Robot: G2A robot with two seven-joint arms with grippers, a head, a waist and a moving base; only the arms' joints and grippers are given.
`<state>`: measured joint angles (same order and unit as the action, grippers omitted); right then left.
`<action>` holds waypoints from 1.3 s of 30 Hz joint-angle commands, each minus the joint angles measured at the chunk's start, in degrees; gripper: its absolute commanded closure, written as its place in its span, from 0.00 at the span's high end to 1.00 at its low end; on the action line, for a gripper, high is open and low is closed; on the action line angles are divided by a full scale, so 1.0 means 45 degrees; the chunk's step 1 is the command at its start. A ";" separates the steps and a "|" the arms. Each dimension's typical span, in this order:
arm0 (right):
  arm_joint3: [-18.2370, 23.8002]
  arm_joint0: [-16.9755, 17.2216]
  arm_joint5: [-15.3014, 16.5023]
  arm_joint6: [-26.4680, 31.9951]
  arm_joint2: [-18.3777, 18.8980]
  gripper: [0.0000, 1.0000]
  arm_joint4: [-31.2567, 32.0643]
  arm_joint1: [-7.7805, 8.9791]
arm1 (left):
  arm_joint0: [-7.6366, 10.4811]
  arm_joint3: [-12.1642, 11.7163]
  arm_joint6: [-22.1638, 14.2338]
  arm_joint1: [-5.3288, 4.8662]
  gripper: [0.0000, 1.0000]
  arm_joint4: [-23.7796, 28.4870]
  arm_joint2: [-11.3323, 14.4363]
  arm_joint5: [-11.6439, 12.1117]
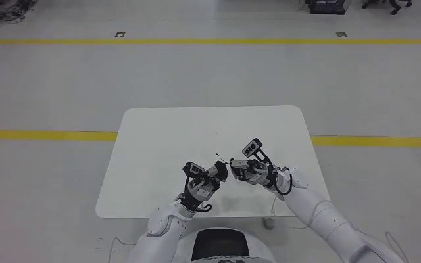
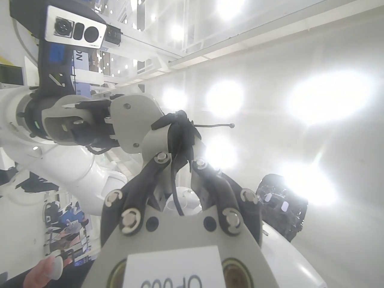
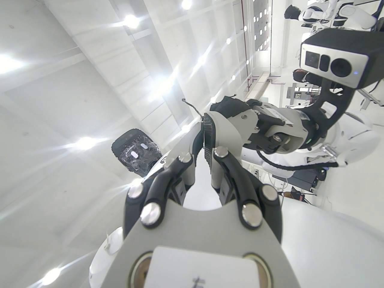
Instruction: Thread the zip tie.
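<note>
Zip tie point(image 2: 213, 126) is pinched tight by left gripper point(image 2: 180, 148) and right gripper point(image 3: 204, 139); I'd line up tail and head slowly.

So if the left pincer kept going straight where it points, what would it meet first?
Probably the right pincer, tip to tip with it, the zip tie between them; depth is unclear.

Your top camera looks down at a forward slant from above your side, well off the table point(image 1: 164, 131), taking in its whole top and the floor point(image 1: 66, 79) around; each wrist camera rides its own wrist, close to the work, tilted up at the ceiling point(image 3: 60, 61); the left one faces the right gripper point(image 2: 171, 124), the right one the left gripper point(image 3: 214, 112); all three share that meeting point.
</note>
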<state>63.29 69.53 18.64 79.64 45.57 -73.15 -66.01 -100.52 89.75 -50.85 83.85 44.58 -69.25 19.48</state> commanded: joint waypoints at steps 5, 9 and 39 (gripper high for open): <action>0.0000 0.0059 0.0016 0.0000 0.0037 0.00 -0.0004 0.0062 | 0.0010 -0.0029 -0.0003 0.0021 0.00 -0.0004 -0.0002 0.0000; 0.0003 0.0076 0.0027 0.0000 0.0044 0.00 0.0027 0.0098 | 0.0010 -0.0029 -0.0003 0.0021 0.00 -0.0004 -0.0002 0.0000; -0.0112 0.0058 0.0009 0.0000 0.0035 0.00 0.0022 0.0220 | 0.0010 -0.0029 -0.0003 0.0021 0.00 -0.0004 -0.0002 0.0000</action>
<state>62.82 69.80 18.69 79.64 45.75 -73.04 -65.01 -100.47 89.62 -50.86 83.95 44.56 -69.26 19.48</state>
